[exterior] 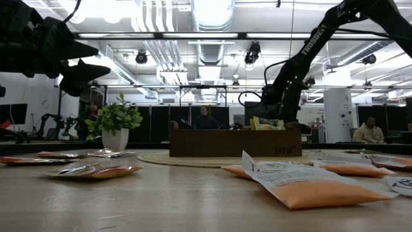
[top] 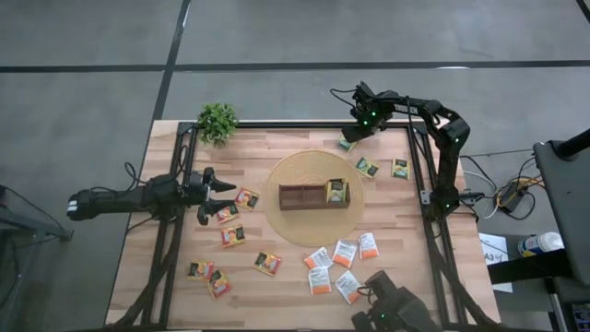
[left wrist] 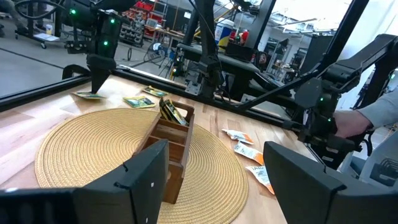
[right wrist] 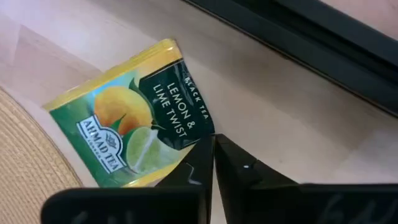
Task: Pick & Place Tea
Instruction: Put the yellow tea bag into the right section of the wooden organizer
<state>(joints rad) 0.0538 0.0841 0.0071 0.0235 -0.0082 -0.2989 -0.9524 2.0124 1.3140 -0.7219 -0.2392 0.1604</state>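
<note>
The green sachet (right wrist: 130, 118) is lying flat on the pale wood counter (right wrist: 273, 81), glossy foil with a lemon and lime printed on it, yellow along its crimped edges. The right hand (right wrist: 213, 152) is sitting down on its corner, the two dark fingertips pressed together right beside the foil's edge, but it is not gripping the sachet. The sachet's lower part is being cut off behind the fingers.

From above, this is happening at the far edge of the counter, just beyond the round woven mat (top: 309, 175); the sachet (top: 346, 144) is showing there as a tiny green square under the right hand (top: 354, 135). Two more green sachets (top: 368, 167) are lying near it, toward the right rail.

The box (top: 314, 195), dark brown wood with dividers, is resting on the mat's coarse coiled weave, with green sachets standing in its right end compartment.

White-orange sachets (top: 344, 252) are clustering at the near right, yellow-red ones (top: 233, 235) scattering at the near left; their print is too small to read.

The left hand (top: 210, 195) is hovering over the left side, fingers spread wide, gripping nothing.

A leafy plant (top: 218, 121) is sitting in the far-left corner.
</note>
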